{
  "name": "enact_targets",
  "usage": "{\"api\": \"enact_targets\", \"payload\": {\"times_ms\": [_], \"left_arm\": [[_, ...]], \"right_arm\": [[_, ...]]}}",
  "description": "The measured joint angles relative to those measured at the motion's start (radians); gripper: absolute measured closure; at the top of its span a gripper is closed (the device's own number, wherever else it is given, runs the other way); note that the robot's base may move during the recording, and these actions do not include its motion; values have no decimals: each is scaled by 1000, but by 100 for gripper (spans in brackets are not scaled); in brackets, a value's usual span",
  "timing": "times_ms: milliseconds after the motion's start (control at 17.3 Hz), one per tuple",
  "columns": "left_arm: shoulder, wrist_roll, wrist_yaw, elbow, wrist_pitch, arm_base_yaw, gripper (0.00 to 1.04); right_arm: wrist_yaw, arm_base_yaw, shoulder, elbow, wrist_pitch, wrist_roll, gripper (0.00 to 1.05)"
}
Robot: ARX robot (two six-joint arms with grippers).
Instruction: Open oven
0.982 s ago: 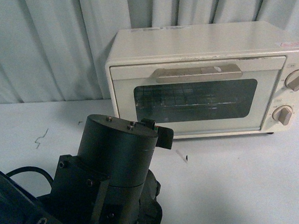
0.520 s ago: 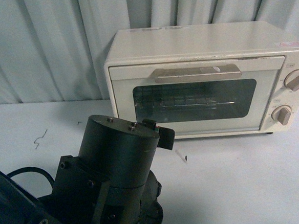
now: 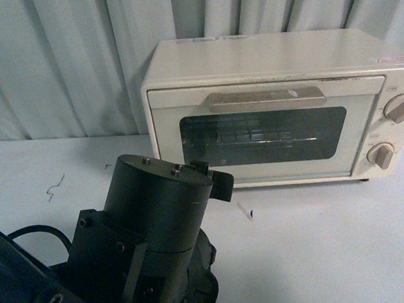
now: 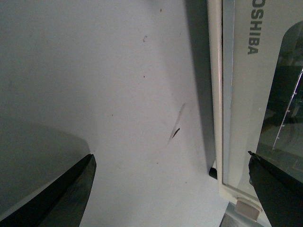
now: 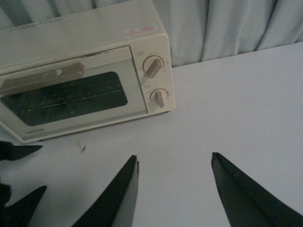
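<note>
Cream oven [image 3: 283, 128], door closed, left end effector [image 4: 170, 158] wide, right end effector [image 5: 174, 158] partly open, closing

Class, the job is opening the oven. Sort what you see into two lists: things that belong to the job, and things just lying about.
Belongs to the job:
oven
door handle
left tool, open
right tool, partly open, closing

Just there:
upper knob
lower knob
curtain
table
dark scuff on the table
</note>
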Motion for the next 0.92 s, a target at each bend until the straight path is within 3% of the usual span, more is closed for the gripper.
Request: {"api": "enact_targets", "payload": {"times_ms": [58, 116, 231, 404, 924], "left_arm": [[0, 0, 1, 0, 0, -1, 7], [0, 0, 2, 0, 0, 0, 7], [0, 0, 2, 0, 0, 0, 7], [0, 0, 2, 0, 0, 0, 7], [0, 0, 2, 0, 0, 0, 7]], "right_arm": [[-2, -9, 226, 39, 194, -76, 71], [-6, 1, 504, 138, 414, -168, 100], [13, 41, 912, 312, 590, -230, 103], [34, 115, 1218, 498, 658, -230, 103], [38, 128, 1382, 615, 685, -225, 103]]}}
